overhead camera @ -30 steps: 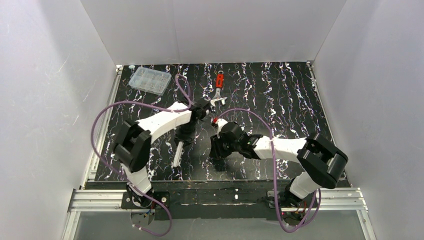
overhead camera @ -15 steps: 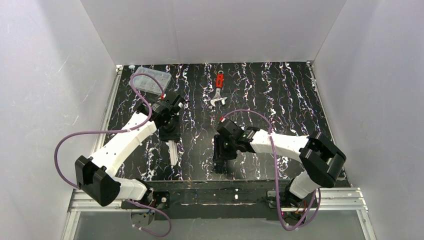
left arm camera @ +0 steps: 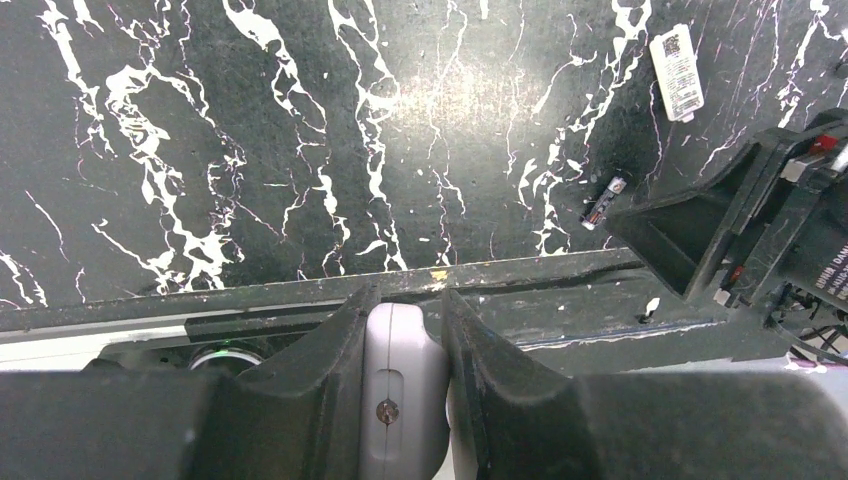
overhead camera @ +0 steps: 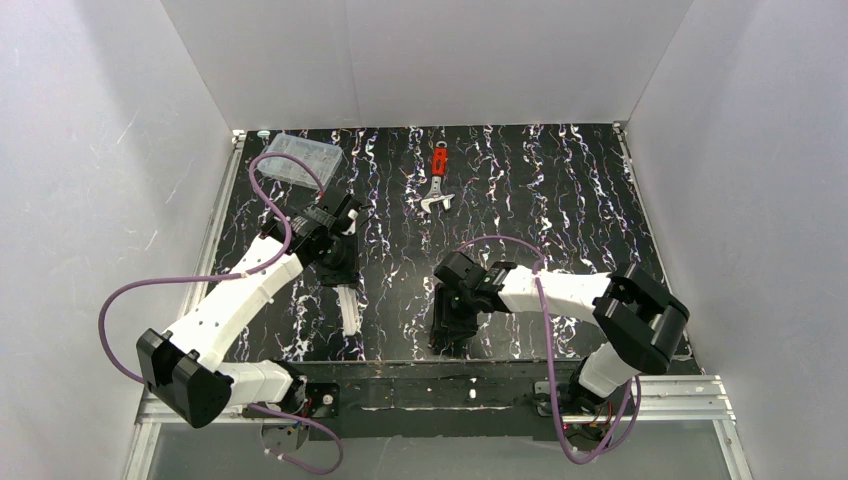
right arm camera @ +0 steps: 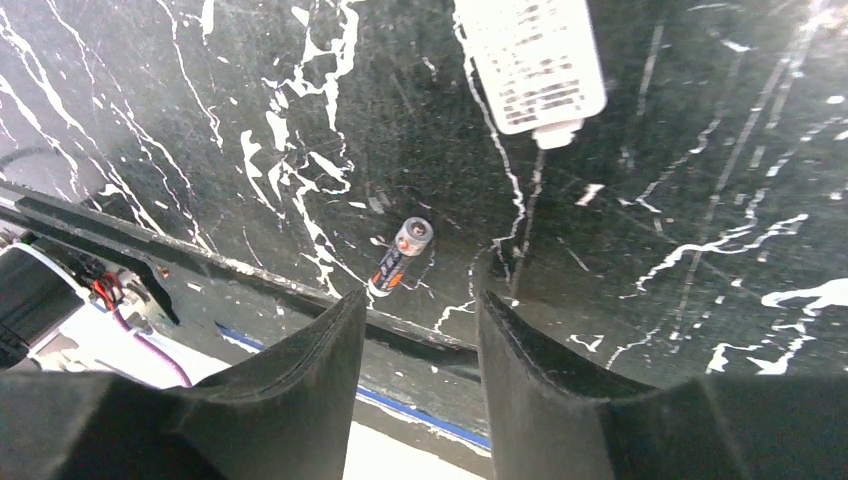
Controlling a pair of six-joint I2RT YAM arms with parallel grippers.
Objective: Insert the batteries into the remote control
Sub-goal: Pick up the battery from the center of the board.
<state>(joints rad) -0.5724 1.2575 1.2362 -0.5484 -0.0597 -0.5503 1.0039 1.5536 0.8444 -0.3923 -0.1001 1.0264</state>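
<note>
A: L side status?
B: left gripper [overhead camera: 342,280] clamped on the remote control [overhead camera: 350,312], left of centre in top view. Remote sticks out of the jaws toward the bottom of the frame, long axis approx vertical in pic. L wrist view: its end sits squeezed between both fingers, bottom centre. Whether it touches the tabletop [overhead camera: 560,200], can't tell.
A: R side?
B: right gripper [right arm camera: 420,300] open, jaws apart, low over the tabletop, bottom centre of top view. One battery [right arm camera: 400,257] lies flat on the tabletop just past the fingertips, mid-frame in R wrist view, close to the tabletop's edge.
A: anything in the way?
B: white piece [right arm camera: 535,60] w/ printed label at top of R wrist frame, apart from the battery, not between it and the jaws. In L wrist view the battery is centre-right, w/ the right gripper's black body just beside it at the right edge.
A: rest of the clutter?
B: red-handled wrench [overhead camera: 438,180] upper centre of top view, clear compartment box [overhead camera: 300,158] upper left. Both well apart from the remote and battery.
</note>
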